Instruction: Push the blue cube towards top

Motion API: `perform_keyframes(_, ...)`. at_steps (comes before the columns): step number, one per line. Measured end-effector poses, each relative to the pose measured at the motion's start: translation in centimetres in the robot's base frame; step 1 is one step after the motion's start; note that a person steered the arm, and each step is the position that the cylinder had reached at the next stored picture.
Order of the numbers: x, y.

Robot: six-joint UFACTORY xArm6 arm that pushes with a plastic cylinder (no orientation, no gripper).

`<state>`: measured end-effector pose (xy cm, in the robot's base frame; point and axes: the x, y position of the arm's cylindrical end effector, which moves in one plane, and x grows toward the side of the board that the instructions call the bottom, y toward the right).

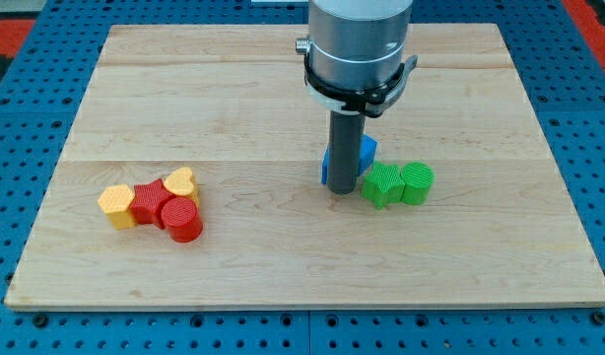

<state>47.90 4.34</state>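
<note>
my tip [344, 191] sits at the blue cube [366, 153]'s bottom edge, set to shove it toward the view's top, green blocks [396, 184] just beside; no gripper, bare rod.

Blue cube [367, 151]: small, flat on the table right of centre, mostly hidden behind the rod, beside green blocks.

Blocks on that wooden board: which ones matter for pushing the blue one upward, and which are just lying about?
In the job:
- blue cube, mostly hidden behind the rod
- my tip, right in front of it

Lying about:
- two green blocks, at the tip's right
- red blocks
- yellow blocks
</note>
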Motion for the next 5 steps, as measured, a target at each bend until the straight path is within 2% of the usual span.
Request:
perform_keyframes(2, -4.6, 4.0)
perform_keyframes(3, -2.4, 0.9)
perform_keyframes(4, -3.9, -2.0)
perform_keyframes(5, -6.7, 4.5)
